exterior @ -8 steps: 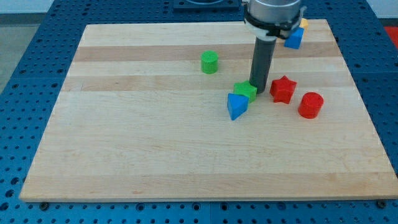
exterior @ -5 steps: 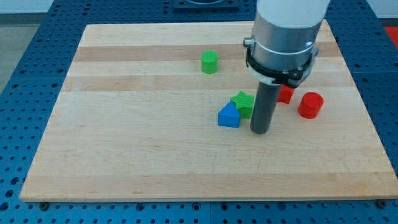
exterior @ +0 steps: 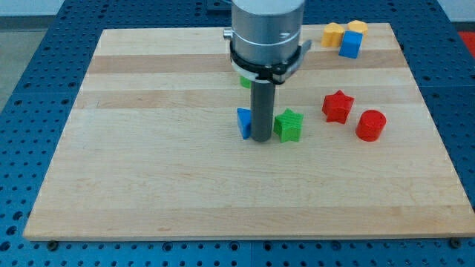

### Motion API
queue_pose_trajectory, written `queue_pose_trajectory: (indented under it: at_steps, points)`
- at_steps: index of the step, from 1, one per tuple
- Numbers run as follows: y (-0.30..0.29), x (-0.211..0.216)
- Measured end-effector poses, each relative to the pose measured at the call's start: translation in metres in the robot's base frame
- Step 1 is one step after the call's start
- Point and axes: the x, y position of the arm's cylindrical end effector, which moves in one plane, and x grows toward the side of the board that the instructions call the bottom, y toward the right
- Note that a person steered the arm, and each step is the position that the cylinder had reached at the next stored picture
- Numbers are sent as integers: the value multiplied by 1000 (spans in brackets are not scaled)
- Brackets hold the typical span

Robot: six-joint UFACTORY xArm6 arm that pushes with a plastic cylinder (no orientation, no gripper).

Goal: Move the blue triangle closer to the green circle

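My tip [exterior: 260,139] rests on the board between the blue triangle [exterior: 243,122], just to its left and partly hidden by the rod, and a green star [exterior: 289,125] just to its right. The green circle [exterior: 244,81] lies toward the view's top from the triangle; the arm's body covers nearly all of it and only a sliver shows. The triangle sits a short way below the circle in the view.
A red star [exterior: 338,106] and a red cylinder [exterior: 370,125] lie at the right. A blue cube [exterior: 350,44], an orange block [exterior: 332,33] and a yellow block [exterior: 358,27] cluster at the top right corner of the wooden board [exterior: 148,163].
My tip has swung from below the green star round to the left, between star and triangle. The blue triangle slid left and up, toward the green circle, and turned. The green star stayed nearly put.
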Motion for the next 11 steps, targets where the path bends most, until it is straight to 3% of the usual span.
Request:
queue_pose_trajectory:
  at_steps: [3, 8, 11]
  points:
    - [-53, -23]
    - [-63, -135]
    - [-80, -170]
